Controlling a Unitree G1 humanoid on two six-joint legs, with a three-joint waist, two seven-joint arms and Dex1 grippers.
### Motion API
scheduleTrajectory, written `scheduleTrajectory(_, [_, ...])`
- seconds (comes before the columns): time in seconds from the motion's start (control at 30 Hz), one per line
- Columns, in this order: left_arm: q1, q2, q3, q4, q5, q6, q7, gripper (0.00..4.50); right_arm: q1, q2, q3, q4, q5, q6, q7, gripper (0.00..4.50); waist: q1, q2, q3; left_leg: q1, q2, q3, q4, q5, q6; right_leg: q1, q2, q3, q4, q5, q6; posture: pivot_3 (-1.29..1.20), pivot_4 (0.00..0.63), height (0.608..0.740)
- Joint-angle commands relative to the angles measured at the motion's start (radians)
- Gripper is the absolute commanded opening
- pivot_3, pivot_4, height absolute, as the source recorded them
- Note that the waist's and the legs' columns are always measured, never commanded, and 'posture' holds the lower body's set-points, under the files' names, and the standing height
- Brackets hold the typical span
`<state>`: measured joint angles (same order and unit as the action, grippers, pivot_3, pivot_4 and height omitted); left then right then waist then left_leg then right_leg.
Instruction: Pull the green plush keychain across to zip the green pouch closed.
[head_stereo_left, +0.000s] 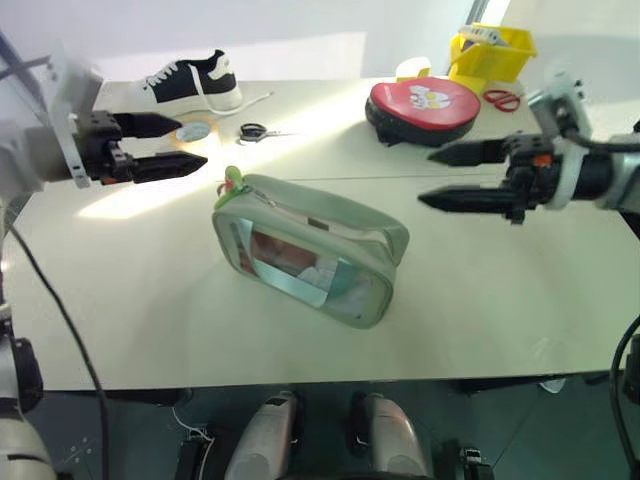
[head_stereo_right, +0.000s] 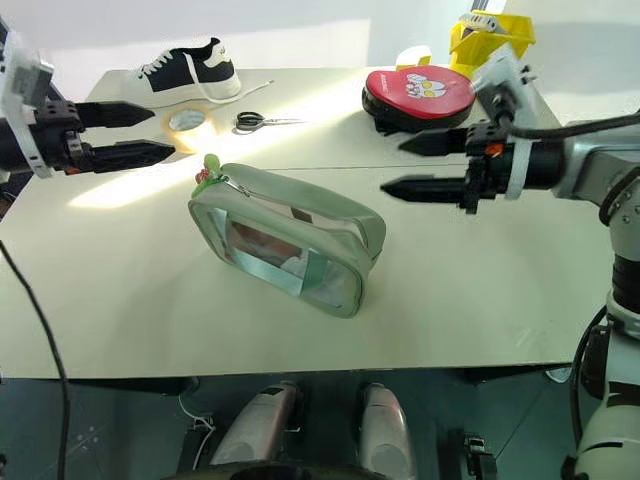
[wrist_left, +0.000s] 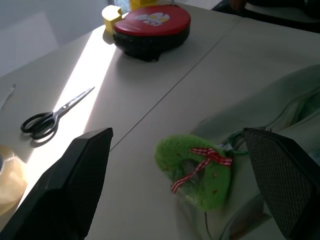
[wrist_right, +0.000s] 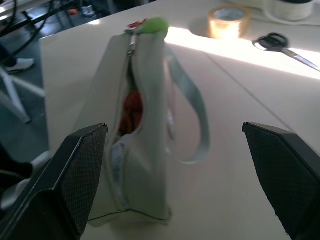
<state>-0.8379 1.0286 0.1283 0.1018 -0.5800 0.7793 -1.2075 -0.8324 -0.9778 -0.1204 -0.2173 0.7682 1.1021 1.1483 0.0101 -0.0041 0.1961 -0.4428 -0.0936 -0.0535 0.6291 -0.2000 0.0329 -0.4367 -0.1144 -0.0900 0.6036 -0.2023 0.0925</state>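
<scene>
Table (head_stereo_left: 120, 330) comes first, because it is the biggest thing, wide and pale. On it, close to the middle, sits the green pouch (head_stereo_left: 310, 250). Every other spot here is told from that pouch.

The pouch stands on its long bottom edge with its clear window facing the robot. Its top zipper is not shut yet, and something red shows inside through the gap. The pouch runs longways from the robot's left, a bit farther away, to the robot's right, a bit nearer.

Behind the pouch, far back on the right, lies a red round case (head_stereo_left: 425, 108). Far back on the left is a black and white shoe (head_stereo_left: 192, 82). Between those two lie black scissors (head_stereo_left: 255, 131) and a roll of tape (head_stereo_left: 193, 131).

The left gripper (head_stereo_left: 180, 145) hangs in the air up and to the left of the pouch's left end. Its fingers are spread wide and hold nothing. The right gripper (head_stereo_left: 450, 175) hangs up and to the right of the pouch's right end. It is spread wide too, with nothing in it.

Smallest of all is the green plush keychain (wrist_left: 197, 170). It is fuzzy, with a little red checked ribbon. It hangs at the left end of the pouch's top, where the zipper stops. The left gripper is much nearer to it. I think that hand should grab it and pull it along the top, toward the right end.
</scene>
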Motion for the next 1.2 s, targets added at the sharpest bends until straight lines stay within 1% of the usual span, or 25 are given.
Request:
scheduleTrajectory(0.03, [0.044,0.053,0.001,-0.024,0.000,-0.014,-0.073,4.42,0.026,-0.053,-0.031,-0.064,0.022,-0.003,0.003,4.50,0.000,0.000,0.000,0.000,0.000,0.000,0.000,0.000,0.001,0.000,0.000,0.000,0.000,0.000,0.000,0.00,0.150,0.740])
scheduleTrajectory(0.1, [0.077,0.065,0.006,-0.050,0.000,-0.012,-0.082,4.42,0.029,-0.059,-0.039,-0.080,0.037,0.009,-0.011,4.50,-0.001,0.000,0.000,0.000,0.000,0.001,0.000,-0.001,0.001,-0.001,0.000,0.001,0.000,0.000,0.000,0.00,0.150,0.740])
scheduleTrajectory(0.3, [0.062,0.066,0.006,-0.053,-0.005,-0.008,-0.093,4.42,0.028,-0.052,-0.033,-0.113,0.055,0.010,-0.049,4.50,0.003,-0.001,0.001,-0.001,0.001,0.001,0.002,-0.002,-0.002,-0.001,-0.001,0.001,0.000,0.000,-0.001,0.00,0.150,0.740])
scheduleTrajectory(0.47, [0.018,0.070,-0.006,-0.097,-0.023,-0.007,-0.123,4.42,-0.071,0.005,0.008,-0.137,0.119,0.055,-0.074,4.50,0.001,-0.001,0.001,-0.001,0.001,0.002,0.002,-0.002,-0.002,-0.001,-0.001,0.001,-0.001,0.000,-0.001,0.00,0.150,0.740])
scheduleTrajectory(0.57, [-0.019,0.095,-0.025,-0.217,-0.089,0.034,-0.200,4.42,-0.136,0.053,0.094,-0.156,0.129,0.068,-0.059,4.50,-0.002,-0.001,0.001,-0.001,0.001,0.002,0.001,-0.002,-0.001,-0.002,-0.001,0.001,0.000,0.001,0.000,0.00,0.150,0.740])
scheduleTrajectory(0.67, [-0.048,0.108,-0.029,-0.273,-0.145,0.085,-0.233,4.42,-0.163,0.073,0.148,-0.149,0.131,0.076,-0.038,4.50,-0.002,-0.001,0.001,-0.001,0.001,0.002,0.001,-0.001,0.001,-0.002,0.000,0.001,0.000,0.001,0.000,0.00,0.150,0.740])
scheduleTrajectory(0.77, [-0.041,0.127,-0.033,-0.317,-0.149,0.055,-0.268,4.42,-0.143,0.101,0.243,-0.173,0.078,0.039,-0.039,4.50,-0.002,-0.001,0.001,-0.001,0.000,0.003,0.001,-0.001,0.001,-0.002,0.000,0.001,0.000,0.001,0.000,0.00,0.150,0.740])
scheduleTrajectory(0.87, [-0.056,0.118,-0.039,-0.323,-0.147,0.052,-0.260,4.42,-0.119,0.131,0.320,-0.161,-0.003,-0.013,-0.064,4.50,0.000,-0.001,0.001,0.000,0.001,0.003,0.004,0.000,0.001,-0.001,0.000,0.001,0.003,0.001,0.000,0.00,0.150,0.740])
scheduleTrajectory(0.97, [-0.046,0.119,-0.031,-0.327,-0.146,0.048,-0.250,4.50,-0.092,0.144,0.400,-0.133,-0.115,-0.108,-0.066,3.67,0.000,-0.001,0.001,0.000,0.001,0.003,0.006,0.000,0.000,-0.002,0.000,0.001,0.006,-0.002,0.003,0.00,0.150,0.740])
scheduleTrajectory(1.1, [-0.022,0.124,-0.021,-0.324,-0.136,0.040,-0.235,4.50,-0.095,0.143,0.440,-0.099,-0.209,-0.212,-0.035,1.57,0.000,-0.001,0.001,0.000,0.001,0.003,0.009,-0.001,-0.001,-0.002,0.000,0.002,0.009,-0.002,0.003,0.00,0.150,0.740])
scheduleTrajectory(1.13, [-0.021,0.123,-0.020,-0.319,-0.132,0.036,-0.228,4.50,-0.096,0.138,0.459,-0.089,-0.257,-0.272,-0.021,1.12,0.000,-0.001,0.001,0.000,0.001,0.003,0.009,-0.001,-0.001,-0.002,0.000,0.002,0.009,-0.002,0.003,0.00,0.150,0.740])
scheduleTrajectory(1.17, [-0.021,0.122,-0.020,-0.313,-0.127,0.032,-0.222,4.50,-0.098,0.133,0.476,-0.075,-0.309,-0.336,-0.009,0.57,0.000,-0.001,0.001,0.000,0.001,0.003,0.009,0.000,0.000,-0.002,0.001,0.002,0.010,-0.002,0.003,0.00,0.150,0.740])
scheduleTrajectory(1.2, [-0.019,0.121,-0.020,-0.306,-0.120,0.026,-0.217,4.50,-0.107,0.124,0.505,-0.040,-0.399,-0.460,0.003,0.04,0.000,-0.001,0.001,0.000,0.001,0.003,0.009,0.000,0.000,-0.002,0.001,0.002,0.010,-0.002,0.003,0.00,0.150,0.740])
